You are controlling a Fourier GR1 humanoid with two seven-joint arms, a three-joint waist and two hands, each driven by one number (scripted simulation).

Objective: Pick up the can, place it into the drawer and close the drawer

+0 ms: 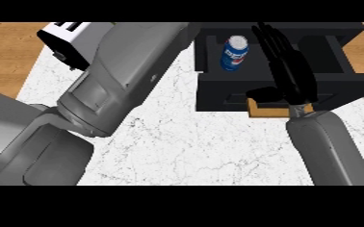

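Blue can [235, 53], white top, inside open drawer [213, 84]; right hand [288, 67] fingers straight, holding nothing.

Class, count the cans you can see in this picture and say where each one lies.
1. The blue can lies inside the open black drawer, left of the right robot hand. The large grey forearm could hide others.

Drawer mouth: the open dark drawer [213, 84] gapes upward at far right, with bare floor mostly right of the blue can [235, 53].
Inside obstacle: the can lies in the left half.
Right side: the right hand [288, 65], fingers straight, spans the drawer's middle.
Left approach: a grey forearm [121, 72] crosses the white counter [206, 149], screening the toaster [68, 38].
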